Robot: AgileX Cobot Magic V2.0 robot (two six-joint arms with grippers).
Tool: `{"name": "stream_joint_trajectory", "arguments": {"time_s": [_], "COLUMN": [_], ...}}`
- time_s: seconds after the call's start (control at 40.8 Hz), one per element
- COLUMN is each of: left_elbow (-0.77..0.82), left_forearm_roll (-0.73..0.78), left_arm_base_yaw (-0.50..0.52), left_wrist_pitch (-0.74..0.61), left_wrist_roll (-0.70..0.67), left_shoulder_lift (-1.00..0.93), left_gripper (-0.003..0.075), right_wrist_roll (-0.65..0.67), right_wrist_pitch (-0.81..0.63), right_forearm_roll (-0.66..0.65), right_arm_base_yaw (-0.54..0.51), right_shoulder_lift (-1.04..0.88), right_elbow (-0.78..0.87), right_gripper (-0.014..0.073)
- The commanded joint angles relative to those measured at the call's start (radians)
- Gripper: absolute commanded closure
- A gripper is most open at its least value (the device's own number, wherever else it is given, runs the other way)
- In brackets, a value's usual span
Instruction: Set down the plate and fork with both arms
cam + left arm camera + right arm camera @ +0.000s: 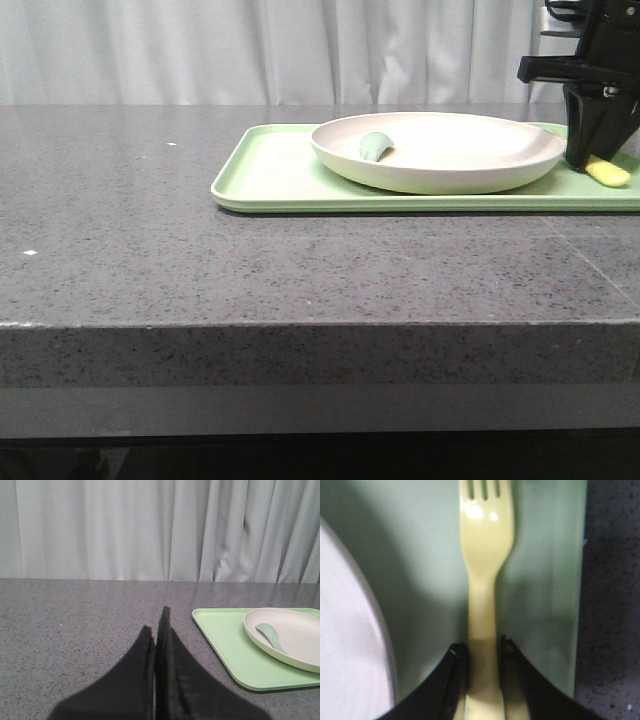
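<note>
Left gripper (pixel 157 630) is pinched closed on nothing, over bare grey counter (pixel 150 260). Further back, toward the far right corner, a light green tray (pixel 270 175) carries the off-white shallow plate (pixel 450 150) with a grey-green spoon (pixel 375 146) inside. Right gripper (pixel 480 650) is open around the pale yellow plastic fork (pixel 485 545) at its handle, beside the plate, tines short and glossy.

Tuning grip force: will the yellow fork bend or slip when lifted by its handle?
Fork looks like thick moulded plastic: probably stiff and light. Its glossy highlights suggest a slick surface, so it may slide. The right gripper would clamp only the narrow handle, so it could pivot.
</note>
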Motion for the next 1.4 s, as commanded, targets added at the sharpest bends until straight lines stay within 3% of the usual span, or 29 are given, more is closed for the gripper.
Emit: {"name": "stream_joint_trajectory", "arguments": {"time_s": [0.0, 0.098, 0.343, 0.465, 0.661, 0.857, 1.029, 1.372], "left_elbow": [-0.026, -0.026, -0.026, -0.026, -0.026, -0.026, -0.026, -0.026], "left_forearm_roll": [0.000, 0.000, 0.000, 0.000, 0.000, 0.000, 0.000, 0.000], "left_arm_base_yaw": [0.003, 0.003, 0.003, 0.003, 0.003, 0.003, 0.003, 0.003], "left_wrist_pitch": [-0.086, -0.086, -0.086, -0.086, -0.086, -0.086, -0.086, -0.086], "left_wrist_roll": [-0.005, -0.005, -0.005, -0.005, -0.005, -0.005, -0.005, -0.005], "left_shoulder_lift": [0.010, 0.010, 0.010, 0.010, 0.010, 0.010, 0.010, 0.010], "left_gripper": [0.0738, 0.0738, 0.0738, 0.0738, 0.0738, 0.0738, 0.0738, 0.0738], "right_wrist_roll": [-0.013, -0.013, -0.013, -0.017, -0.024, -0.050, -0.083, -0.091], "right_wrist_pitch": [0.031, 0.015, -0.027, -0.024, -0.023, -0.018, -0.124, -0.493], "right_forearm_roll": [-0.003, -0.003, -0.003, -0.003, -0.003, -0.003, -0.003, -0.003], "right_arm_base_yaw": [-0.006, -0.006, -0.006, -0.006, -0.006, -0.002, 0.026, 0.044], "right_shoulder_lift": [-0.080, -0.109, -0.219, -0.269, -0.344, -0.442, -0.623, -1.117], "right_elbow": [-0.032, -0.032, -0.032, -0.032, -0.032, -0.011, 0.164, 0.796], "right_gripper": [0.0272, 0.0206, 0.0229, 0.0379, 0.0708, 0.0713, 0.0713, 0.0713]}}
